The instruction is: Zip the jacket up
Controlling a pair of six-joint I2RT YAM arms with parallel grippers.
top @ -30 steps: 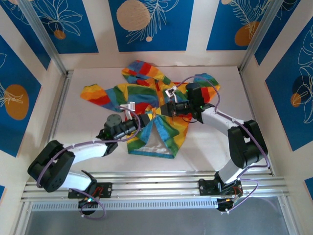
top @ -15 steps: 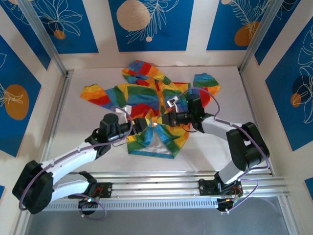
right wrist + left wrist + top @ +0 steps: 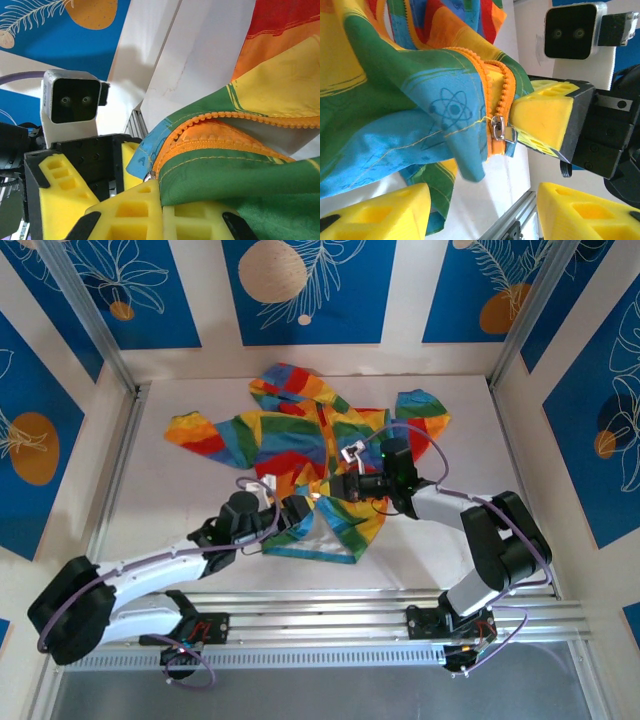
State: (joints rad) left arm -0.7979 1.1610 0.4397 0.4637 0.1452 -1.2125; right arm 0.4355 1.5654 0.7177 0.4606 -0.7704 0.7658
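Observation:
The rainbow-striped jacket [image 3: 300, 435] lies spread on the white table, hood at the back, its lower front flaps lifted. My right gripper [image 3: 337, 485] is shut on the jacket's green front edge [image 3: 235, 175] beside the orange zipper [image 3: 220, 132]. In the left wrist view one of the right gripper's yellow fingers [image 3: 545, 117] pinches the zipper's bottom end, right by the metal slider [image 3: 500, 131]. My left gripper [image 3: 296, 508] stands open just in front of that hem. Between its fingers [image 3: 375, 212] there is only bare table, and blue-green cloth [image 3: 440, 150] hangs just above and beside the left one.
An aluminium rail [image 3: 320, 612] runs along the near table edge, close below the left gripper [image 3: 485, 215]. Side rails and blue patterned walls [image 3: 30, 440] enclose the table. Bare white tabletop [image 3: 170, 505] lies left of the jacket.
My left gripper has opened, let go of the jacket's hem and backed off slightly toward the near edge. The right gripper keeps its grip and has shifted a little nearer.

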